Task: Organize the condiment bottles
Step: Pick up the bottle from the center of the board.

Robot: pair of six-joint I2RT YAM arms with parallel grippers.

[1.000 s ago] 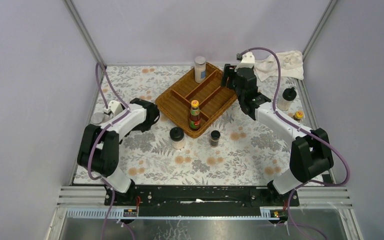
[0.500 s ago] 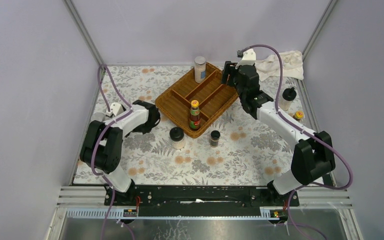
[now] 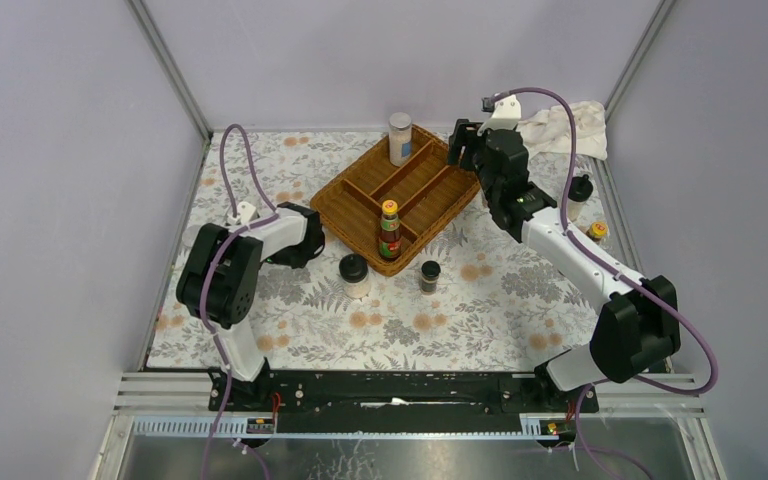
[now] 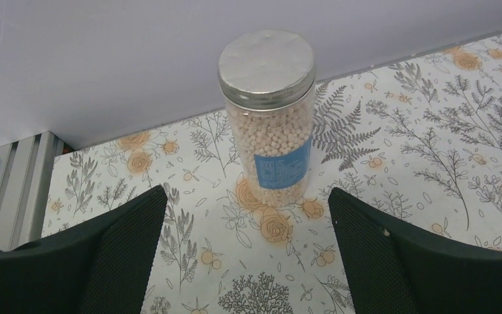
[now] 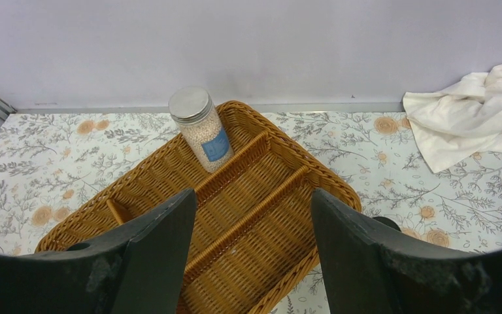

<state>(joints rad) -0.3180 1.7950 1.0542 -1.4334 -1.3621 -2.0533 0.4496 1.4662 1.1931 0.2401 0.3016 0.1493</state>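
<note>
Your left gripper (image 4: 246, 195) is spread wide and holds nothing. The left shaker (image 4: 268, 124) stands upright just past its fingertips, in line with the gap and touching neither finger. That shaker sits near the left edge of the table (image 3: 410, 330) with the wall (image 4: 104, 65) close behind it, so you have little room beyond it. It has a silver lid and white beads inside, and the white print on its blue label is too small to read.

Your right gripper (image 5: 251, 196) hangs over the far right side of the wicker tray (image 5: 255, 255), jaws partly apart with nothing between them. The tray lies cornerwise across the far middle of the table. The tray shaker (image 5: 202, 127), with the same unreadable blue label, stands in the tray's far corner compartment. The sauce bottle (image 3: 390, 230), with a yellow cap and red label, stands in the compartment at the near end; you cannot read its writing.

Just beside the tray's near edge stand the black-lidded jar (image 3: 354, 275) and the small dark jar (image 3: 430, 275), apart from each other. By the right edge stand a black-capped bottle (image 3: 580, 188), partly behind the arm, and a yellow-capped bottle (image 3: 597, 232). A cloth (image 3: 575, 125) lies crumpled in the far right corner. The widest bare stretch runs between those two jars and the arm bases.
</note>
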